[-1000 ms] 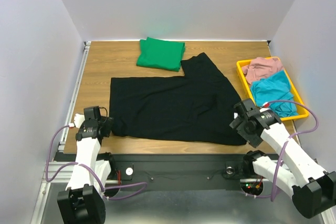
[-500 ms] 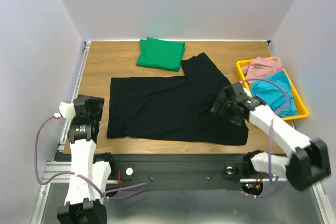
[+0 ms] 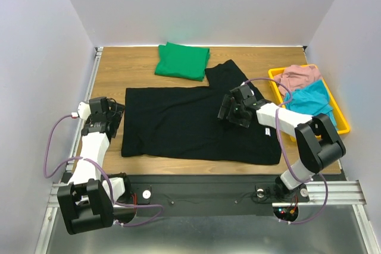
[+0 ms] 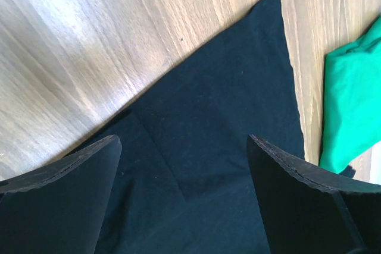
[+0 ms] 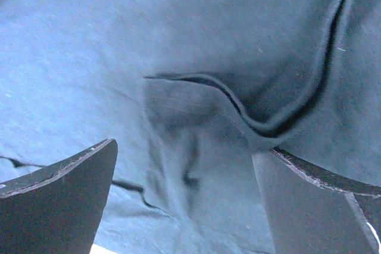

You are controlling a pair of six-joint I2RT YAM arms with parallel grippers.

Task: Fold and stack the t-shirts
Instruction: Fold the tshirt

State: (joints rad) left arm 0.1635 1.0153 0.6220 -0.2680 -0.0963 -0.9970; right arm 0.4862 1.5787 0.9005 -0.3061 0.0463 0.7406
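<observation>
Top external: wood table [image 3: 113, 72], pale walls [image 3: 208, 4] | yellow bin [image 3: 272, 83] of cloth [image 3: 309, 102] at right | green t-shirt [image 3: 181, 60] lies behind black t-shirt [image 3: 178, 123] | left gripper [image 3: 117, 115], right gripper [image 3: 228, 111] spread, empty

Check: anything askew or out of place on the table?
The black t-shirt lies unevenly: one part juts toward the folded green t-shirt, and a crease shows beneath the open right gripper. Nothing else stands out.
</observation>
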